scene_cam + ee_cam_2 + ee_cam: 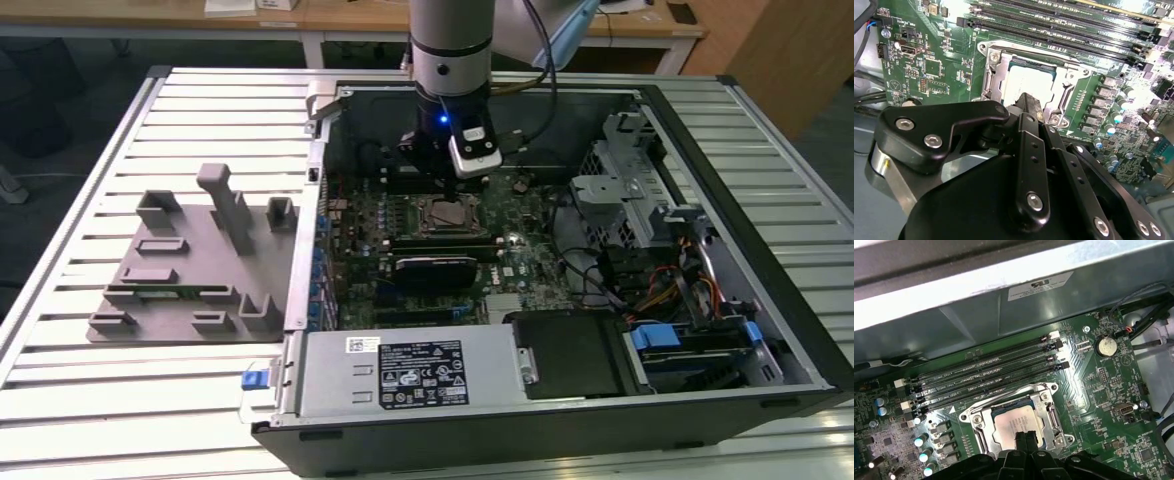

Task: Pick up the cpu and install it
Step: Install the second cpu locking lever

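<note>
Fingertips (1024,438) of the black claw (1028,102) sit pressed together with nothing between them, clenched just above the flat square silver-topped cpu (1016,425). Directly beneath the claw, the cpu lies seated inside the square metal socket frame (992,75) on the green motherboard (1114,405), its shiny top catching the light in both wrist views. Just beyond the socket from the claw run the long black memory slots (989,372), side by side. Farther out, a round silver coin battery (1106,345) sits on the board. In the exterior view the grey arm (451,50) comes straight down into the open black computer case (747,180), the claw over the socket. Well off toward the exterior view's left, a grey plastic fixture block (200,260) rests on the slatted metal table (80,200).
</note>
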`<state>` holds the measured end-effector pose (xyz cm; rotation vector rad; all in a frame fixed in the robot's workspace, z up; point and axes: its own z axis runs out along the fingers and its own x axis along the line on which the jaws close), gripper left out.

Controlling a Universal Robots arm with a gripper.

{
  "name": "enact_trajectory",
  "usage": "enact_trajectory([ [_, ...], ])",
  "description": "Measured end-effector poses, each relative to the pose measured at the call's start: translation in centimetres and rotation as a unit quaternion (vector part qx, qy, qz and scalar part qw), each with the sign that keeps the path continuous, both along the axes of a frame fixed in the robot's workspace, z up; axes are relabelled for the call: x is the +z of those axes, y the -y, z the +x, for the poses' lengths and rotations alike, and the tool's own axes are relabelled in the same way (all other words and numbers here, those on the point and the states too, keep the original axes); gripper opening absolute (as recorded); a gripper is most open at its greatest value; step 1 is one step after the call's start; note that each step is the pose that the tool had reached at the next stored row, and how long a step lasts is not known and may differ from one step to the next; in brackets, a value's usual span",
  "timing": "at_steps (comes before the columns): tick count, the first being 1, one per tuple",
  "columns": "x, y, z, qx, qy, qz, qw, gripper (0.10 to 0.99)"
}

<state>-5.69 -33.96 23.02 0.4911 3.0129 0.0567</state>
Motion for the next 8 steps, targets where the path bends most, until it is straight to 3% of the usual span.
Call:
enact_trajectory([
  [8, 0.01, 0.26, 0.00, 0.000, 0.0000, 0.0000, 1.0000, 0.106],
])
